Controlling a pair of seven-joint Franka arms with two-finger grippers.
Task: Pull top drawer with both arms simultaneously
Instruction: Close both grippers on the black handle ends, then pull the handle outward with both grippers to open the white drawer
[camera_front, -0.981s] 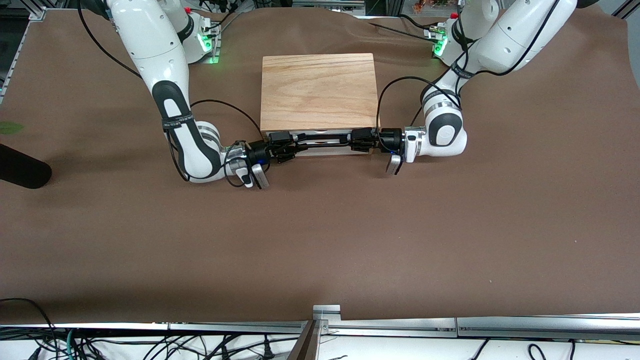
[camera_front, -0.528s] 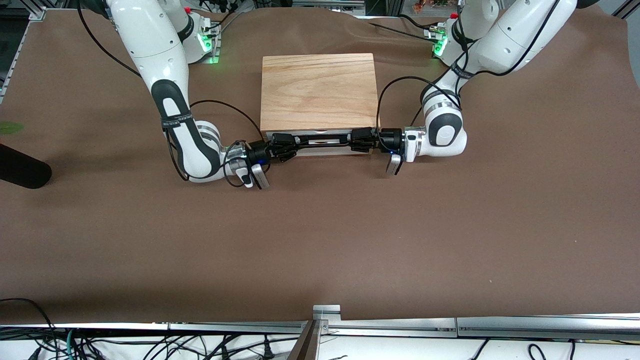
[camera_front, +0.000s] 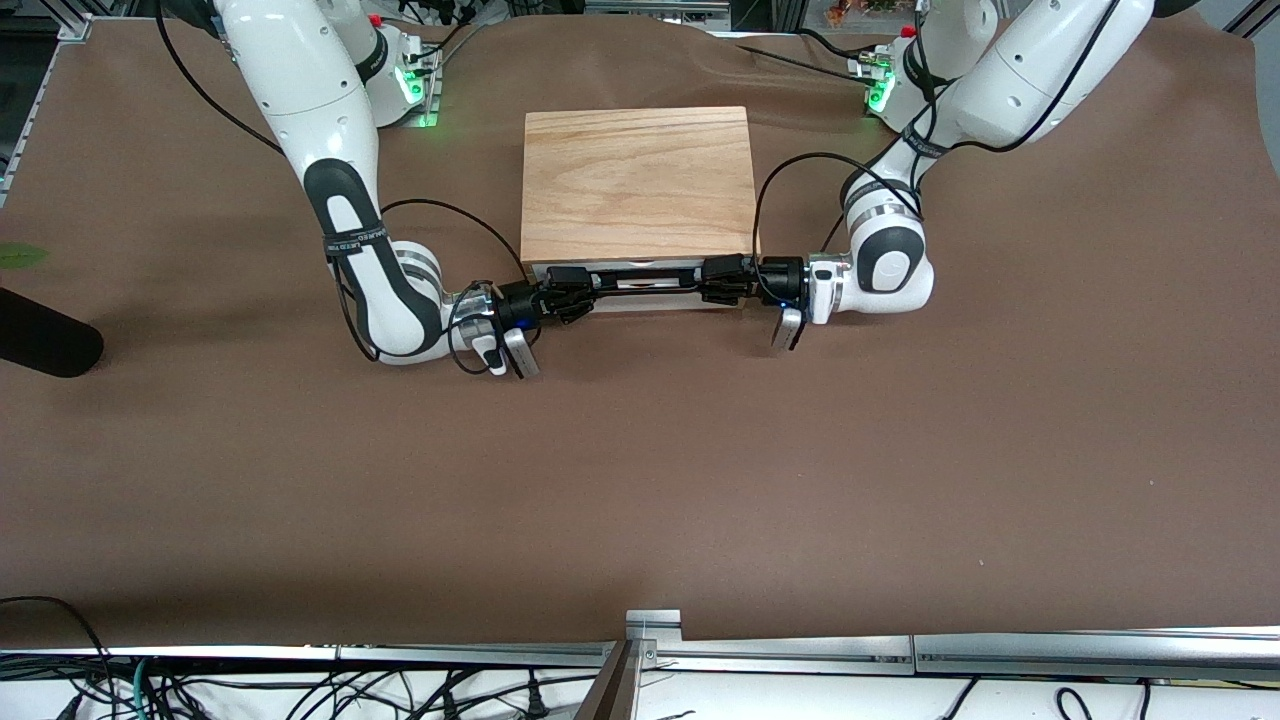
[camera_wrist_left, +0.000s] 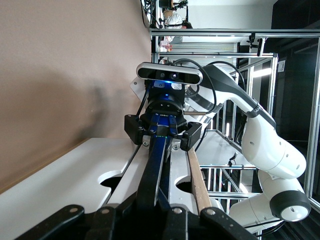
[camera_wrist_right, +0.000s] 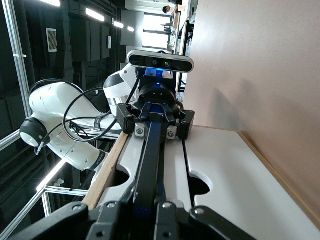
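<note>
**Both pincers clamped on the drawer handle**

The left pincer (camera_front: 712, 279) is closed around the black bar handle (camera_front: 645, 279) at the end toward the left arm's side of the tabletop (camera_front: 640, 480). The right pincer (camera_front: 578, 285) is clamped on the same bar at its other end. From each wrist view the bar runs straight away from the nearer fingers to the other arm's pincer, which grips it end-on: the right pincer (camera_wrist_left: 163, 134) seen from the left wrist, the left pincer (camera_wrist_right: 155, 121) seen from the right.

The handle belongs to the top drawer (camera_front: 640, 292), whose white front faces the front camera. It sits just under the edge of the wooden box top (camera_front: 636, 182) and looks barely drawn out, if at all. The lower white front panel (camera_wrist_right: 245, 185) lies beside it in the wrist views, with rounded notches in the panel edges.

Both arms reach in from the back and down to the handle, their elbows held well above the brown tabletop on either side of the box.
</note>
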